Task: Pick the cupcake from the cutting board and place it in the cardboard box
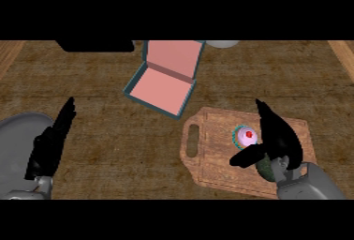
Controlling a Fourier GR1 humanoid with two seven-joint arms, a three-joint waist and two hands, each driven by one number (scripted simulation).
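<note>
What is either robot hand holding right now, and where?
Nothing. The right robot hand is open beside the cupcake on the cutting board; the left robot hand rests open.

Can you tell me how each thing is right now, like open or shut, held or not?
cardboard box: open, lid tipped back, nothing inside.
cupcake: upright on the cutting board, not held.
right hand: open, beside the cupcake.
left hand: open, resting at the left edge.

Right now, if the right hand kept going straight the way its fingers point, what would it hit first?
The right hand points up-left across the cutting board. Its line passes right of the cupcake, so probably the white round dish at the far edge comes first, though height above the counter is unclear.
</note>
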